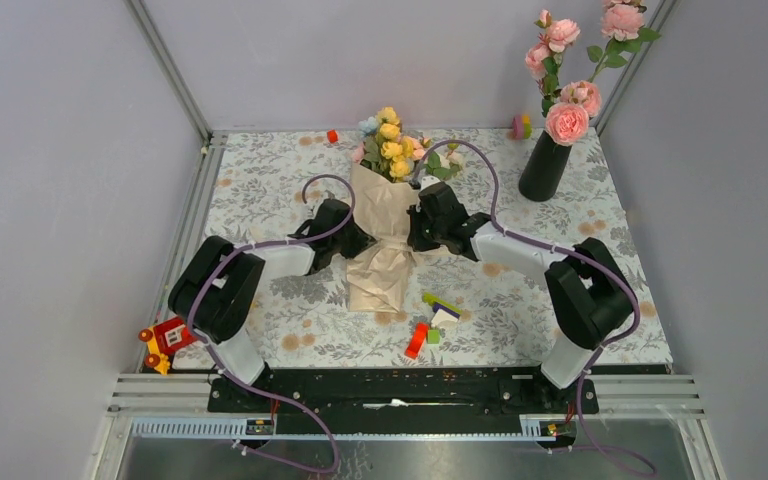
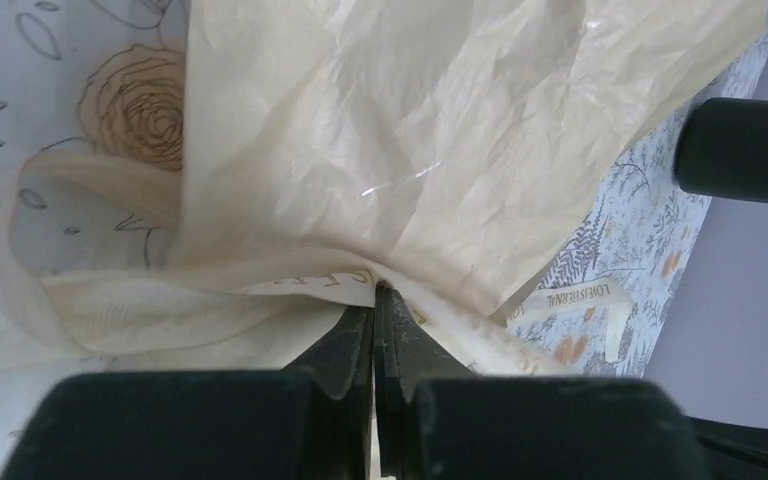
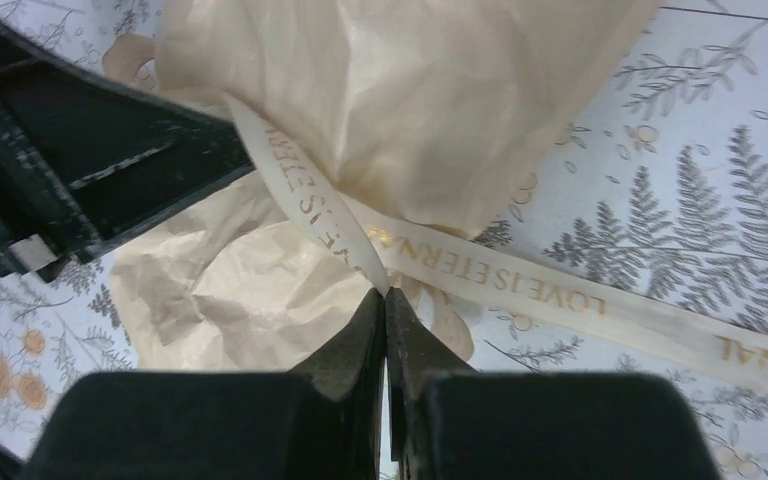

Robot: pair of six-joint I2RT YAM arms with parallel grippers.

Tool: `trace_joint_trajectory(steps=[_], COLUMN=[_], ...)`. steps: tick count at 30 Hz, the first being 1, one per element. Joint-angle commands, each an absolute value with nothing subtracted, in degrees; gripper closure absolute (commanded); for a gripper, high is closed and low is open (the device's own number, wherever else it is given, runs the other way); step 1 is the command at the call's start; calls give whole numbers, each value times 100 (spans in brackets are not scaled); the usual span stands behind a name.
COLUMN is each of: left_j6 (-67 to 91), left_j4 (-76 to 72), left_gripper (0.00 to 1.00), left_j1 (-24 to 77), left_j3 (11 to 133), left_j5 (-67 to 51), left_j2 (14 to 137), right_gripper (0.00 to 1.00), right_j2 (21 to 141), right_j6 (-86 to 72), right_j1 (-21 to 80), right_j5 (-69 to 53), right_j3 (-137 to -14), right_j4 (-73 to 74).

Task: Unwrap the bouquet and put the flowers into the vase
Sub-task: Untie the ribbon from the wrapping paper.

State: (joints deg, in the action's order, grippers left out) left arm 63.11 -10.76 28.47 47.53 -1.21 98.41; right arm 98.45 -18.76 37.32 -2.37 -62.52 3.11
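At the waist of the bouquet [image 1: 384,200], left jaws and right jaws each clamp the ribbon [image 3: 560,292]: untying step; next, pull ends apart.

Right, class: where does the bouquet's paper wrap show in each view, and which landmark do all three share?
Top: the wrap lies mid-table.
Left wrist: the wrap fills the upper middle.
Right wrist: the wrap is top centre, crumpled again lower left.
Shared landmark: the leaf-printed table cover.
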Motion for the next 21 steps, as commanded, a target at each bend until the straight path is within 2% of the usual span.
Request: trace_joint_trajectory(steps=[1, 10, 21], left_j6=[6326, 5785, 4939], left_j4=[-1296, -747, -349], left_gripper=[100, 100, 100], left_j1=[2850, 2330, 864], left_j3=[4534, 4143, 3724], left_j5=[186, 38, -1290], left_j2=[9290, 8367, 8023], right_gripper=[100, 100, 100], right_j2=[9424, 9276, 9120], right_j6=[-1946, -2254, -2615], right_j1=[3746, 3626, 3291], right_j5=[447, 988, 990], right_j3=[-6073, -5742, -5136], right_j4=[126, 247, 246])
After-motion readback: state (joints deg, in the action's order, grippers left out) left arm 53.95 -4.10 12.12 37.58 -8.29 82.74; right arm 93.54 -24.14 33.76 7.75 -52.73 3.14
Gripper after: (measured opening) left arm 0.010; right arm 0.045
